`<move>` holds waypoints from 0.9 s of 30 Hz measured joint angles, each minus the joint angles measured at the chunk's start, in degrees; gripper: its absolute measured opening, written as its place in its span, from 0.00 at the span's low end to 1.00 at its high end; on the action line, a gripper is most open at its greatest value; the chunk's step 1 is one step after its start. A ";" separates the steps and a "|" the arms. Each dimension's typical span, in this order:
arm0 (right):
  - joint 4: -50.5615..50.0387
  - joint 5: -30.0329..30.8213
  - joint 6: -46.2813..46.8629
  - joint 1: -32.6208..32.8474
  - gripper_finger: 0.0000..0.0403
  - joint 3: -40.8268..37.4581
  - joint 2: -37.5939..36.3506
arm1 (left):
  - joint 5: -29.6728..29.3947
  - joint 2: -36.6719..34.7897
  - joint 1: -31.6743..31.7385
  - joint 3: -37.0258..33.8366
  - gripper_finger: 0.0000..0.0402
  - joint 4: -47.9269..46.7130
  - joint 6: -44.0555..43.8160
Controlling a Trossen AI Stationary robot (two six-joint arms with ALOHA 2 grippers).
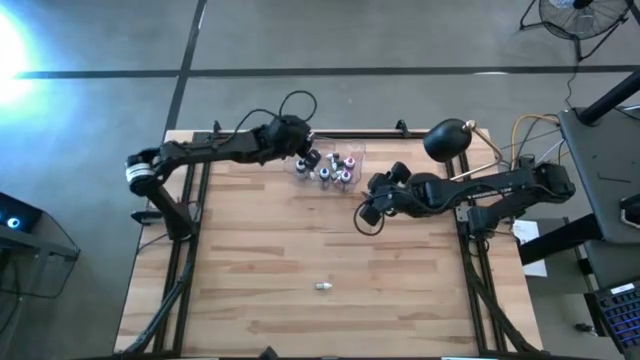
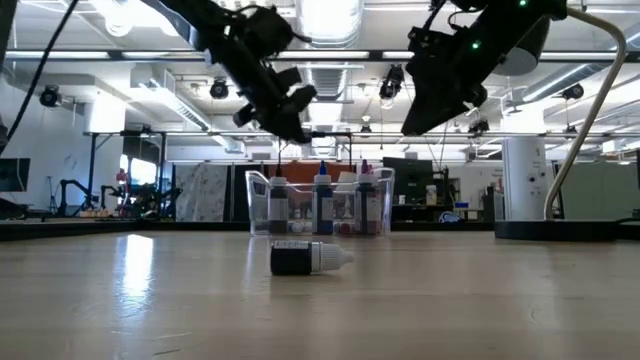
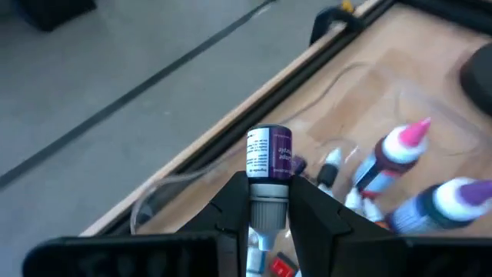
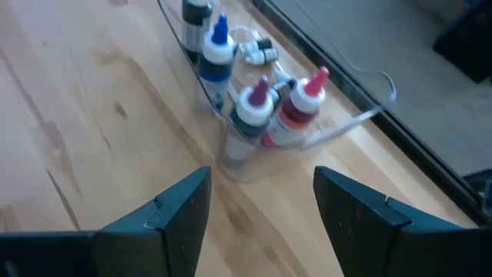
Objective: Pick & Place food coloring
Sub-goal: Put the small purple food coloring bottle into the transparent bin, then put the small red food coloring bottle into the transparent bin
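Bottle in left pincer: cap end hidden between fingers. Lone bottle on worktop: too small overhead for colour. Bottles in clear box: labels blurred, count uncertain.

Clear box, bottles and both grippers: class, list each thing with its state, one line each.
Left gripper: shut on a purple-labelled bottle, raised over the clear box.
Right gripper: open, empty, beside the box.
Clear box: open-topped, holding upright bottles.
Loose bottle: lying on its side on the table.
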 joint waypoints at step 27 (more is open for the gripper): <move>0.37 -13.49 -5.36 3.30 0.56 6.44 10.44 | 10.66 -10.55 -13.08 -4.55 0.40 -6.36 1.81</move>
